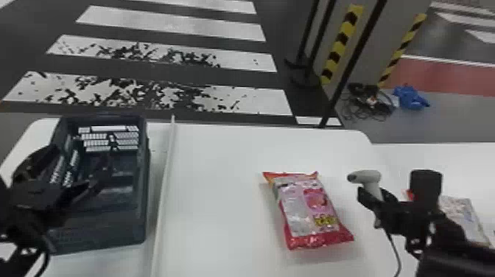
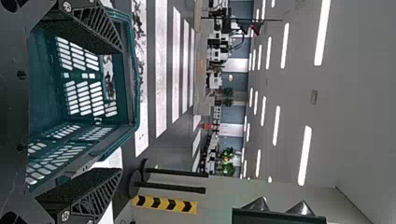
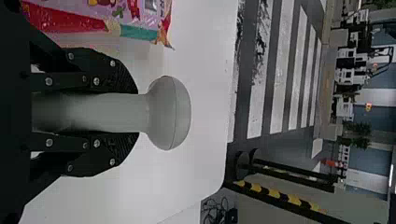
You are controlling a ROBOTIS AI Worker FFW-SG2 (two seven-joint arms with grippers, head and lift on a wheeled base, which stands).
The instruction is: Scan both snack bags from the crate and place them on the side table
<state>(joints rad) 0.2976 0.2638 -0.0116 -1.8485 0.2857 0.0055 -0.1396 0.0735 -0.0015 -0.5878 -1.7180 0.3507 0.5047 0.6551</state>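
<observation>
My left gripper [image 1: 63, 173] is over the dark crate [image 1: 144, 191] at the table's left. In the left wrist view the left gripper [image 2: 119, 110] stands open, with nothing between its fingers and the crate's slotted walls [image 2: 44, 100] beyond. At the right, my right gripper [image 1: 378, 197] is shut on the handle of a light grey scanner [image 1: 369, 176]; the right gripper [image 3: 135, 113] holds the scanner [image 3: 169, 113] in its wrist view too. A red and pink snack bag [image 1: 311, 210] lies flat left of the scanner. Another snack bag [image 1: 460, 213] lies on the side table, partly behind the right arm.
A raised white strip [image 1: 164, 184] runs along the white table [image 1: 217, 191] between crate and nearer bag. The side table [image 1: 434, 156] adjoins at the right. The scanner's cable [image 1: 396, 254] hangs below the right gripper. Dark posts [image 1: 346, 84] stand behind the table.
</observation>
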